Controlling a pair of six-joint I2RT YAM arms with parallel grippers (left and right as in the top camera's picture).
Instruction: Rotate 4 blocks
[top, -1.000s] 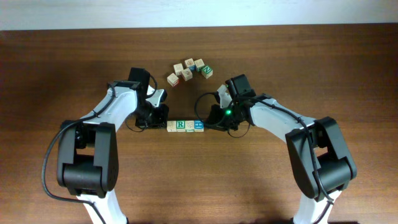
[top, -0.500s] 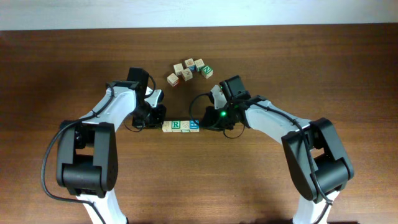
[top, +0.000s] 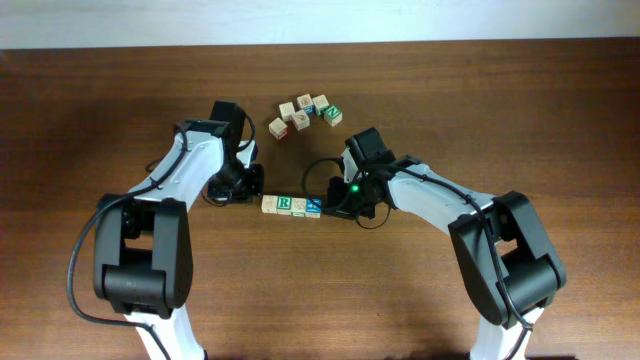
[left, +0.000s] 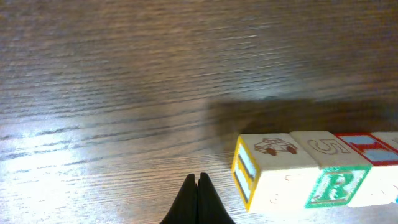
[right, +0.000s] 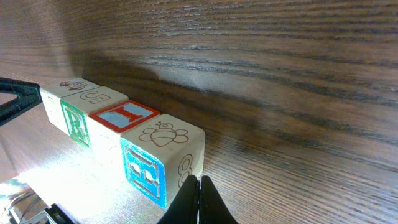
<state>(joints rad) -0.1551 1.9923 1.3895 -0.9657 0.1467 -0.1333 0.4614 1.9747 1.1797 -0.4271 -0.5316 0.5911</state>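
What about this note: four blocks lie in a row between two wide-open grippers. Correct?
No: the left gripper and right gripper are both shut, jaws closed tight in each wrist view. The four blocks do lie in a row between them.

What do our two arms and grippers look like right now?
The left arm and right arm have white shells, black joints and thin black cables looping near the wrists. A green light glows on the right wrist. The left gripper and right gripper have slim black pointed fingers.
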